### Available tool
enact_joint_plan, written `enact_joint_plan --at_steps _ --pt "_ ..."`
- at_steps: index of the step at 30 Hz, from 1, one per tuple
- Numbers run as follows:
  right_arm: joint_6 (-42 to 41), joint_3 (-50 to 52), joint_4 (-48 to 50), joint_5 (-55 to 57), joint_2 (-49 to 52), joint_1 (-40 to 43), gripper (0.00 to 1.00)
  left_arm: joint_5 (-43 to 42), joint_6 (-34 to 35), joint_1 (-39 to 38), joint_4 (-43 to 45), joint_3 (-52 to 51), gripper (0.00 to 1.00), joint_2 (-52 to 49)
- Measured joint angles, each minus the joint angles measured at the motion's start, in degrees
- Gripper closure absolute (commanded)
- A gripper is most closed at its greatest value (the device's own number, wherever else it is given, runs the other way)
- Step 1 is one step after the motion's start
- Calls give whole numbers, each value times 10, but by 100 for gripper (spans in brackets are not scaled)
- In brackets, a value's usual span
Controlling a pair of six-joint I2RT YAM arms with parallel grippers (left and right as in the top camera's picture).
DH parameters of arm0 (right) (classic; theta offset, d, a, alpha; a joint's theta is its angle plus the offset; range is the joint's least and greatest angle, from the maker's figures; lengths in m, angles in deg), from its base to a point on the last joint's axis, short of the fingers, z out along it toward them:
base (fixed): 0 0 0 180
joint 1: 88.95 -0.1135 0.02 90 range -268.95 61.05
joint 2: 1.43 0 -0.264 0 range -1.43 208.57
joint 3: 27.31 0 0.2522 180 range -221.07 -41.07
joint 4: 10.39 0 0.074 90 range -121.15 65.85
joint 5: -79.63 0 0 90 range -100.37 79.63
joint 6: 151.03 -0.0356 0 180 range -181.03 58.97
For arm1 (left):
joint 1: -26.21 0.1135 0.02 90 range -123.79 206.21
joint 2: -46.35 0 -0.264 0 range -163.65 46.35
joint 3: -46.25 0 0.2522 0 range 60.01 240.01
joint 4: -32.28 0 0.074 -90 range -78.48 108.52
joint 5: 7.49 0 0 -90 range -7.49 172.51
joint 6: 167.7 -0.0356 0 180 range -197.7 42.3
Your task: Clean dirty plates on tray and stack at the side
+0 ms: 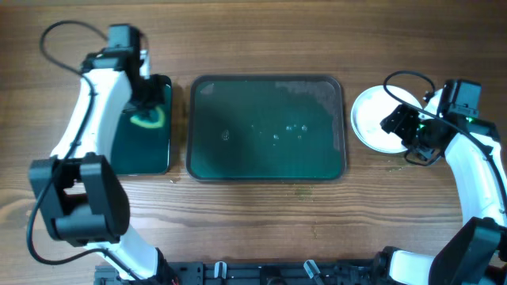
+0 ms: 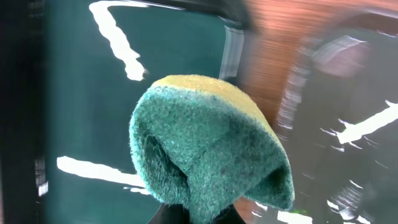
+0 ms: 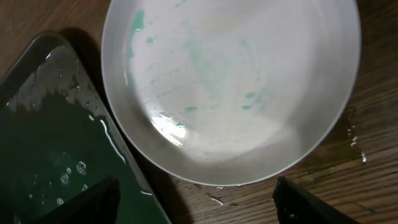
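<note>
Plate (image 1: 375,119), white and faintly smeared with teal, lies on the bare table (image 1: 261,222) just right of the tray (image 1: 238,150), clear of its rim. We see the right gripper (image 1: 412,127) above the plate's right edge with its fingers (image 3: 93,202) spread wide. In the right wrist view the plate fills the space ahead of them and touches neither. Droplets (image 1: 289,128) dot the tray's wet floor. At the far left, the left gripper (image 1: 146,103) pinches a folded green-and-yellow sponge (image 2: 211,155) over the small dark tray (image 1: 139,154).
</note>
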Motion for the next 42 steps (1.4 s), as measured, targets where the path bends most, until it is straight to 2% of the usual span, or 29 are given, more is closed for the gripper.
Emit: enact_joint_plan --at_steps 1,2,5,6,7,11,15,20,23,24,25,32,34,37,42 --pt "3 0 0 0 0 -5 19 0 -5 24 24 -16 94 0" --pt "5 0 0 0 0 -10 19 -2 -9 43 55 -39 87 0" --pt "9 0 -2 -1 0 -13 19 -6 -18 62 126 -95 57 0" --pt "9 0 -2 -1 0 -13 19 -10 -19 63 147 -123 9 0" --pt "11 0 -2 -1 0 -13 19 -13 -21 63 153 -136 0 0" --pt "13 0 -13 0 0 -13 19 -17 -16 63 156 -138 0 0" --pt "28 -16 -65 0 -29 -13 18 -17 8 63 95 -99 0 8" --pt "63 -28 -153 0 -215 -14 18 -17 41 63 78 -60 0 80" --pt "87 -32 -176 -18 -343 -14 9 -17 44 63 76 -60 0 80" --pt "95 -33 -188 -33 -384 -14 1 -17 44 63 76 -60 0 80" --pt "108 -34 -210 -59 -456 -14 0 -17 44 63 75 -60 0 80" --pt "112 -38 -285 -90 -560 -16 0 -17 45 63 76 -60 0 80" --pt "121 -38 -277 -90 -560 -16 0 -17 45 63 76 -60 0 80" --pt "179 -38 -233 -95 -560 -16 0 -17 45 63 76 -60 0 80" --pt "241 6 -52 -108 -572 -18 0 -17 45 63 76 -60 0 80"
